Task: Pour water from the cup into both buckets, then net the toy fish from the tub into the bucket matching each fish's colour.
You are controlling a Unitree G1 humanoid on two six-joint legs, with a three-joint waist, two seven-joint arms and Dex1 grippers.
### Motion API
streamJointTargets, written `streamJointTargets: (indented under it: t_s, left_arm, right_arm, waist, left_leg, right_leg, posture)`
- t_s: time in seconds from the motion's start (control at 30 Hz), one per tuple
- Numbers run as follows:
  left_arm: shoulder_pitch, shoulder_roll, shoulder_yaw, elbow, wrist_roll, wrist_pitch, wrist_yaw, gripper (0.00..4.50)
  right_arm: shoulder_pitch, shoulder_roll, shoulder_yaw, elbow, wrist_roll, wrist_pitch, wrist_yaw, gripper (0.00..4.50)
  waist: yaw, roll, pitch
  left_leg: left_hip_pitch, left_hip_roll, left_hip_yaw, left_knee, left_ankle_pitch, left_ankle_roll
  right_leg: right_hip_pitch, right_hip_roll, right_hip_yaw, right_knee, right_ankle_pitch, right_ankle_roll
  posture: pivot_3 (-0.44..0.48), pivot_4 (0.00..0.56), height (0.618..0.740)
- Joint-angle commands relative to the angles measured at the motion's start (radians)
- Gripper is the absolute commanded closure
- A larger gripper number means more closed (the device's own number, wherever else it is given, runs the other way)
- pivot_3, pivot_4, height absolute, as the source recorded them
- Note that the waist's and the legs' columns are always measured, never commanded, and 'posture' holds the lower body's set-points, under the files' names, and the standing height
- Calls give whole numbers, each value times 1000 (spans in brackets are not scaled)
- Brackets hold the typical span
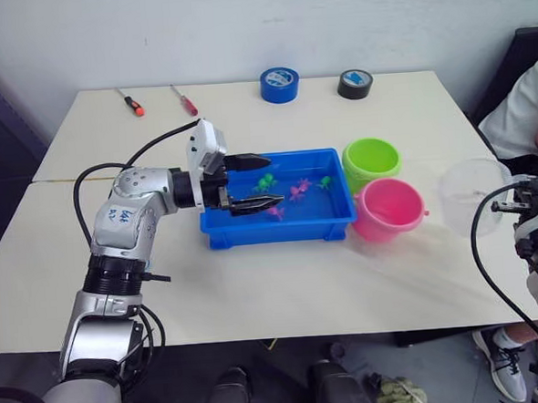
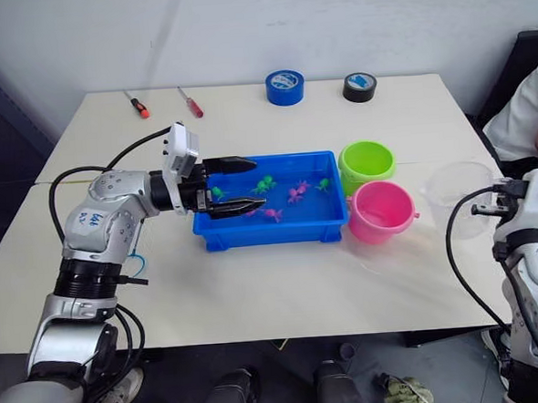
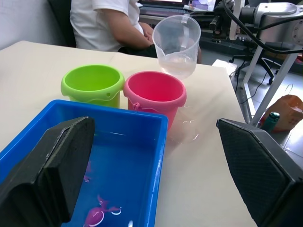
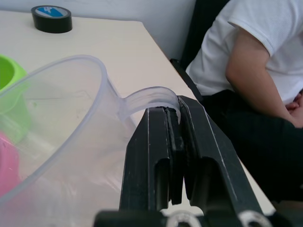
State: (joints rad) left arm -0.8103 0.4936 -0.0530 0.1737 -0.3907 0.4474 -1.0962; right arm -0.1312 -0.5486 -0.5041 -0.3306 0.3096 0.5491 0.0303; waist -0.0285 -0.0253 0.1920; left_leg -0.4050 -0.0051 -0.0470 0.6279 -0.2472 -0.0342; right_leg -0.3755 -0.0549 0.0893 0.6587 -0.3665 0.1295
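The clear cup (image 1: 474, 193) hangs upright at the table's right edge, right of the pink bucket (image 1: 388, 209). My right gripper (image 4: 173, 142) is shut on its side handle. The lime green bucket (image 1: 371, 160) stands just behind the pink one, and both touch the right end of the blue tub (image 1: 280, 230). Several toy fish float in the tub, among them a green fish (image 1: 266, 181) and a pink fish (image 1: 298, 190). My left gripper (image 1: 275, 179) is open above the tub's left end, its fingers pointing toward the buckets with nothing between them.
A blue tape roll (image 1: 279, 84) and a black tape roll (image 1: 354, 83) lie at the table's back edge. Two red-handled screwdrivers (image 1: 131, 104) lie at the back left. A seated person (image 1: 537, 103) is close by the table's right side. A wet-looking patch (image 3: 187, 130) marks the table beside the pink bucket.
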Motion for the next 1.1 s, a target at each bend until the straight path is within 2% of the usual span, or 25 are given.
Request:
streamJointTargets:
  t_s: [0.03,0.37,0.7,1.1]
  left_arm:
    - [-15,23,17,-24,-16,2,-21,0]
    - [-8,43,-4,-29,-6,18,-54,0]
    - [-4,41,-4,-32,-1,14,-55,0]
    - [12,44,-4,-49,-2,17,-52,0]
  right_arm:
    - [-31,-52,11,-59,-42,-10,15,4450]
    - [-53,-136,68,-48,-150,-52,83,4450]
    - [-51,-156,126,-43,-242,-98,138,4450]
    - [-74,-200,217,4,-440,-175,126,4450]
  waist:
    - [0,0,0]
    - [1,0,0]
    - [-1,0,0]
    - [0,0,0]
  left_leg:
    - [0,0,0,0,0,0]
    - [0,0,0,0,0,0]
    - [0,0,0,0,0,0]
    - [0,0,0,0,0,0]
  right_leg:
    - [0,0,0,0,0,0]
    - [0,0,0,0,0,0]
    - [0,0,0,0,0,0]
    - [0,0,0,0,0,0]
  posture:
    - [0,150,734]
    - [0,150,734]
    - [0,150,734]
    - [0,150,734]
